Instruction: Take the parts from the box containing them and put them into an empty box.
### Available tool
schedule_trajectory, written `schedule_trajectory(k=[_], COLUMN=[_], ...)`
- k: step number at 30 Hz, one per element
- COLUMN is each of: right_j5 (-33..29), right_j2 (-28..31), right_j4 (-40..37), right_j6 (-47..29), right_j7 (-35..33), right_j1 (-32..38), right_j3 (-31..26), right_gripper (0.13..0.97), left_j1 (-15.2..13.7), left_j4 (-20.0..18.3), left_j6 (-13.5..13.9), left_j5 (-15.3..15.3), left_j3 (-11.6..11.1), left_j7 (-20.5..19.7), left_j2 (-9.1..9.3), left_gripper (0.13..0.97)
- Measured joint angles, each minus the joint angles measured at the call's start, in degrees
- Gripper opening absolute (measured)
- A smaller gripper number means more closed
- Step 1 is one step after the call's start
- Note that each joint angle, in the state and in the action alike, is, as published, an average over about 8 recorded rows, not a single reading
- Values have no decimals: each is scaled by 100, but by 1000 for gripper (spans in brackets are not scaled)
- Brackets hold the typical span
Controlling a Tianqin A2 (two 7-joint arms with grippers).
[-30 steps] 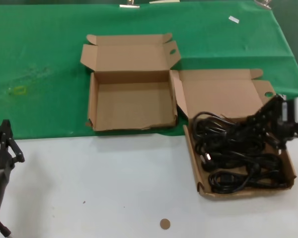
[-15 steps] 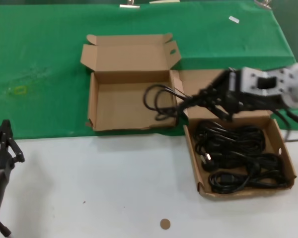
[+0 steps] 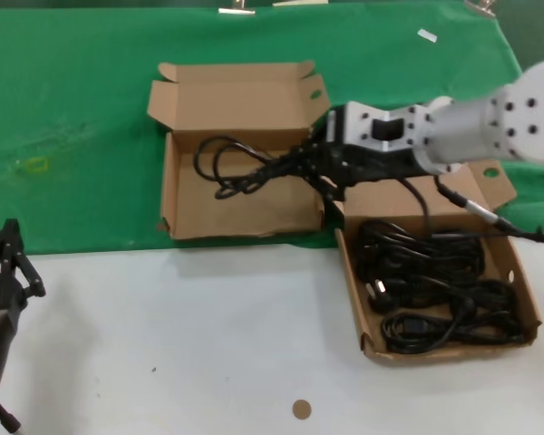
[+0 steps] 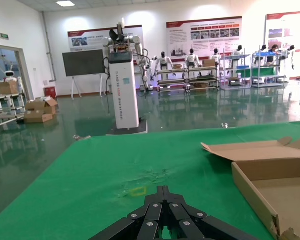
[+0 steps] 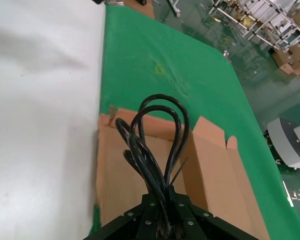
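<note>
Since half a second ago my right gripper [image 3: 301, 165] has carried its cord bundle [image 3: 240, 168] further to my left, from the shared wall of the two boxes to a spot over the floor of the empty box [image 3: 241, 198]; a second ago it was still down among the cords in the full box [image 3: 517, 272].

Right gripper: jaws closed on one end of the bundle; the loops trail out ahead of the fingertips, hanging above the empty box's floor (touching it or not, I cannot tell); in the right wrist view the cords [image 5: 157, 145] run straight out from between my fingers [image 5: 155, 220], two loops fanned over the brown cardboard [image 5: 120, 185].

Empty box: lies on the green cloth [image 3: 72, 109], lid folded back, ragged front wall toward the white table [image 3: 163, 335]; nothing rests on its floor.

Full box: just beside it on my right, front half on the white table; several coiled black cords [image 3: 431, 290] lie inside.

Left gripper [image 3: 2, 263]: parked low at my left over the table edge, well apart from both boxes; in the left wrist view its fingers [image 4: 162, 217] meet at a point, pressed together on nothing.
</note>
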Motion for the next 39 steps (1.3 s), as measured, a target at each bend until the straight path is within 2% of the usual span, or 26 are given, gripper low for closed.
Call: schedule_trajectory(k=[11,23,35,39], right_j5=[-153,-84,-25,-7], right_j2=[-789,-1345,-1490,-1501], right_j4=[-1138,-2404,-2798,-2828], right_j6=[412,978,1179,1199], right_j7=[-322,-889,-1098,-1129], right_j1=[400,789,903,917], right_j3=[-195,-208,-219,-219], right_gripper=[162,162,203,259], left_j1=[0,0,0,0], left_j4=[0,0,0,0], left_j6=[0,0,0,0], left_j5=[0,0,0,0], left_j3=[0,0,0,0], left_j7=[0,0,0,0], left_j2=[0,0,0,0], left_gripper=[144,144,144,144])
